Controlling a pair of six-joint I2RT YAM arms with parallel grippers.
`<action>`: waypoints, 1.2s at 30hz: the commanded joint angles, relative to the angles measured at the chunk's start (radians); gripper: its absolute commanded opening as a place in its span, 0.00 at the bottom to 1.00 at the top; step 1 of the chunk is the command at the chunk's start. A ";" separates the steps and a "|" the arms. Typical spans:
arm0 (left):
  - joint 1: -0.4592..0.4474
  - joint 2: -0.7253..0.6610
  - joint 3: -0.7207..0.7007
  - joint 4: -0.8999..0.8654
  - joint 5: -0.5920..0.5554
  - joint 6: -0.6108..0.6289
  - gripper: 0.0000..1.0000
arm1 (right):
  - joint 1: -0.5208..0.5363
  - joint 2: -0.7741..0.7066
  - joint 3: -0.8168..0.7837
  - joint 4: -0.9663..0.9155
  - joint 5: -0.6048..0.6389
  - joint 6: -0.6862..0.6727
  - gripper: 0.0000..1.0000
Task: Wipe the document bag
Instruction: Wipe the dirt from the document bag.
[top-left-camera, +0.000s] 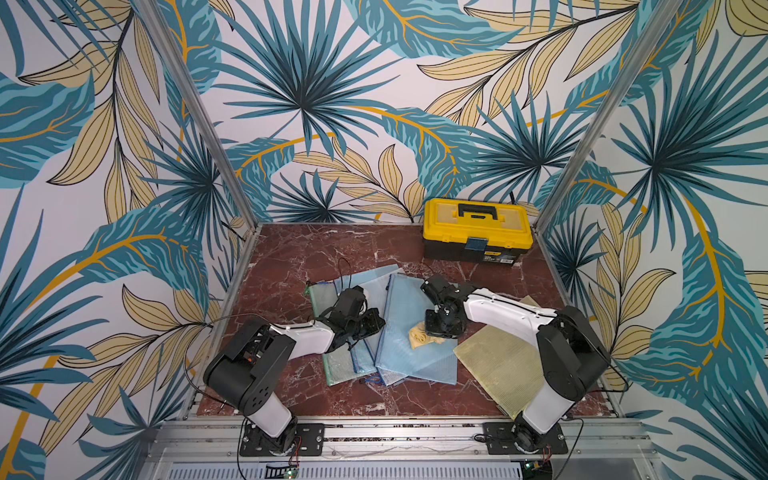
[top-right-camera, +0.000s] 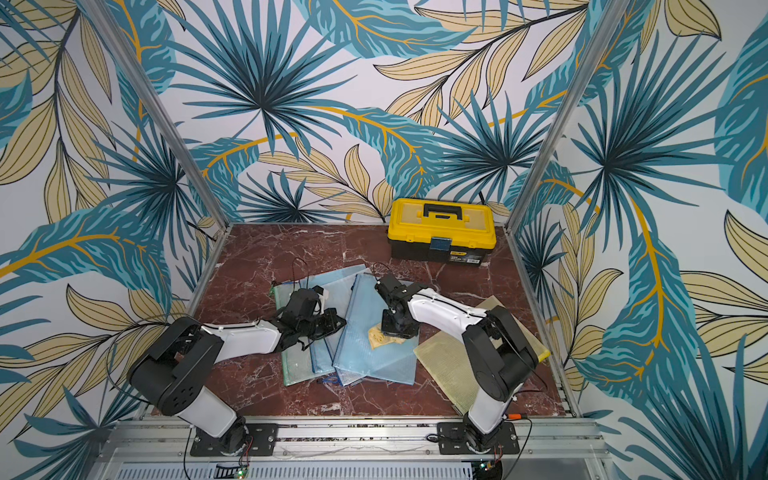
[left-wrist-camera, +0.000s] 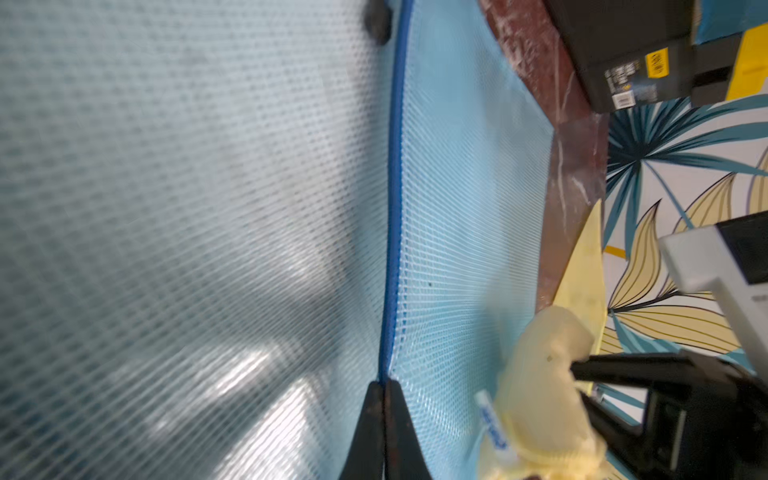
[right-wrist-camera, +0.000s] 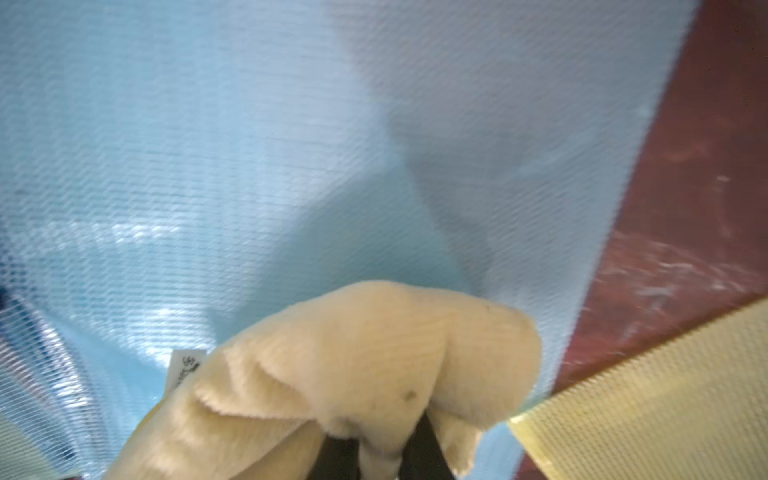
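Note:
A light blue mesh document bag lies in the middle of the marble table, on top of other overlapping bags. A crumpled pale yellow cloth rests on it. My right gripper is shut on the cloth, and cloth hides its fingertips. In the left wrist view my left gripper is shut on the bag's blue zip edge, holding it between its fingertips.
A green-edged bag and another blue bag lie under the left arm. A yellow mesh bag lies beside the wiped bag under the right arm. A yellow and black toolbox stands at the back right.

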 joint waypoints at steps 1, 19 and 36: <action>0.003 0.024 0.047 0.018 -0.032 -0.051 0.00 | 0.057 0.062 0.071 -0.026 -0.024 0.019 0.00; 0.015 0.033 -0.025 0.018 -0.025 -0.045 0.00 | -0.259 -0.012 -0.144 -0.041 0.021 -0.041 0.00; 0.040 0.035 -0.026 0.017 -0.016 -0.036 0.00 | 0.000 0.060 -0.101 0.055 -0.097 0.121 0.00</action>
